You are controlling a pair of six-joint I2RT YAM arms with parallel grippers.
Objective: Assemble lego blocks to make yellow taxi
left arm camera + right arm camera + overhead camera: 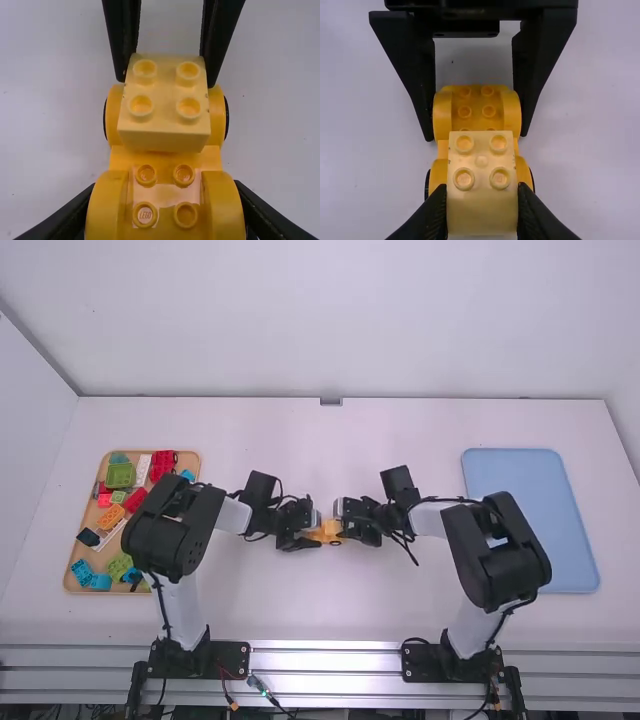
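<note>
Nearest us runs a silvery metal rail [325,660] along the front edge of the white counter [400,425]. Past it, around the counter's middle, we have the orange-yellow plastic car base [120,157], with rounded fenders at one end and black-rimmed wheels [226,119] at the other. Our left gripper [316,532] is clamped on the fender end, one finger against each side. Our right gripper [349,524] is closed on the sides of a pale-yellow block with four studs [481,161], which we see over the wheeled end of the base; we can't tell whether it is pressed fully home.

To our left lies a light-brown tray [69,578] of mixed plastic bricks: bright-blue ones [82,570] toward its near end, an orange one [110,517] farther up, then a green one [120,476] and a red one [163,462] toward the far end. To our right, well apart from the car base, lies a flat pale-blue tray [530,475]. Beyond the counter's far edge stands a white wall [330,320].
</note>
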